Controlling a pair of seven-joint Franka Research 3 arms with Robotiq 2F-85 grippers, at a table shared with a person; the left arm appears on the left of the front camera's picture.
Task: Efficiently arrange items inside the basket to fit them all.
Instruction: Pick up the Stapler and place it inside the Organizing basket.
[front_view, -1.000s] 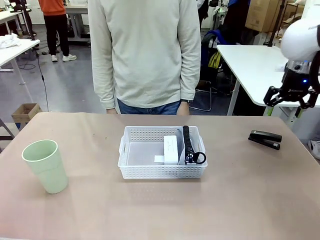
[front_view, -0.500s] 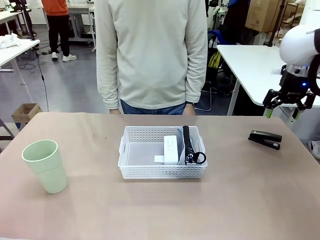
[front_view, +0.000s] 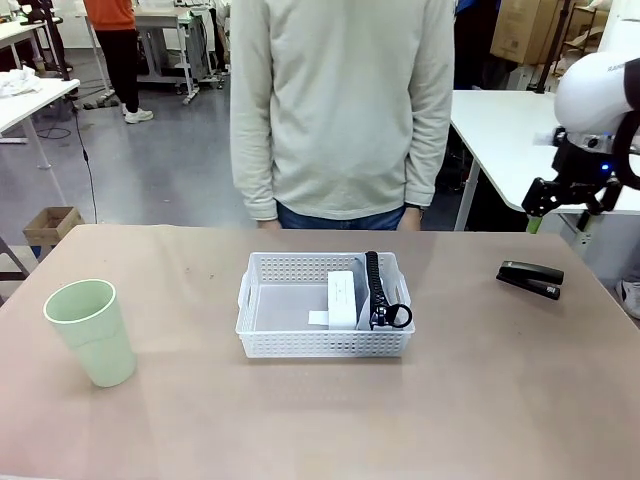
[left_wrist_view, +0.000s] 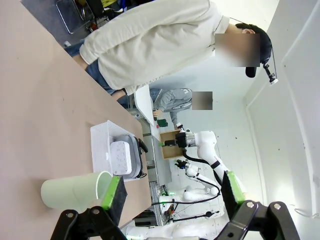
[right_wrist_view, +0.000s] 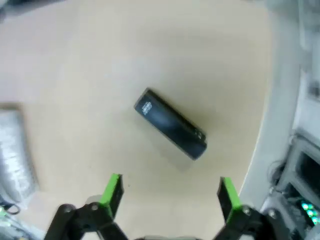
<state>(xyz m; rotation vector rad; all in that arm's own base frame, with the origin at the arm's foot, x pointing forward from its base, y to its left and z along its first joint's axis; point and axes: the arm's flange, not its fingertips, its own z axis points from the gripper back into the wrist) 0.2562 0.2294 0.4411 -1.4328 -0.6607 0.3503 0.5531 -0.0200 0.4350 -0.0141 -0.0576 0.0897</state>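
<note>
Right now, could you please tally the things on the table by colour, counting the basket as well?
White: 2, the basket and the box inside it
Grey: 1, the pouch with a black zipper, also in the basket
Pale green: 1, the cup
Black: 1, the slab
Total: 5

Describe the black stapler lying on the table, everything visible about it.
The black stapler is a long, narrow, dark body, plastic by its look, with a small pale label near one end. It lies flat and closed on the tan table, right of the white basket and well apart from it, angled slightly to the table edge. Only the table touches it. The right gripper hangs open above it, not in contact.
</note>
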